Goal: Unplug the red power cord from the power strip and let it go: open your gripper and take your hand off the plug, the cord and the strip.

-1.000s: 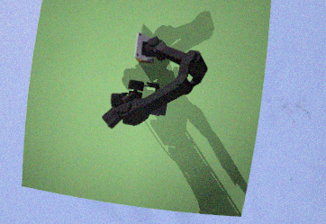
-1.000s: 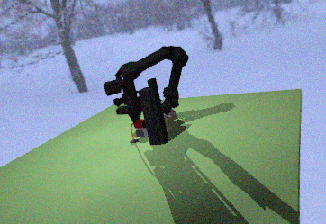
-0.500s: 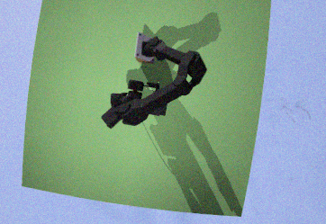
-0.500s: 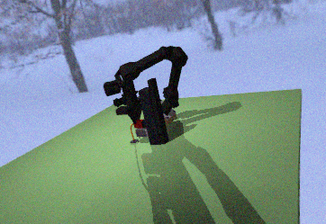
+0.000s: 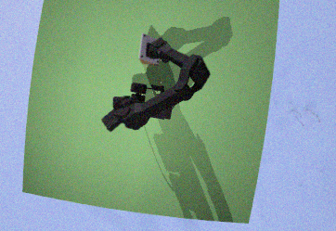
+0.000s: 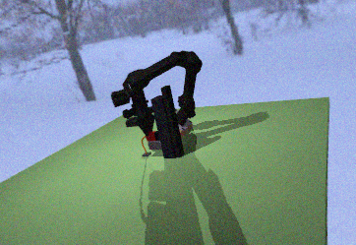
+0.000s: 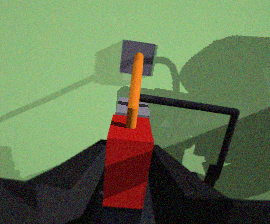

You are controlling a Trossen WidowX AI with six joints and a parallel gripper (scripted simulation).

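Note:
The red plug (image 7: 128, 172) (image 6: 151, 136) is between the two black fingers of my gripper (image 7: 128, 149) (image 6: 149, 133), which is shut on its sides. The orange cord (image 7: 135, 90) (image 6: 144, 145) rises from the plug's outer end and bends down to a small grey block (image 7: 137, 64) (image 6: 147, 153) on the green surface. The light grey power strip (image 7: 127, 107) (image 6: 154, 145) shows just beyond and below the plug. The plug covers the place where it meets the strip, so I cannot tell how deep it sits. In the top view the arm hides the plug and strip.
A thin black cable or bar (image 7: 191, 104) runs right from the strip and bends back toward my right finger. A tall, dark, tilted block (image 6: 168, 127) stands in front of the strip in the exterior view. The arm's base is on a pale plate (image 5: 143, 48). Long shadows cross the green surface.

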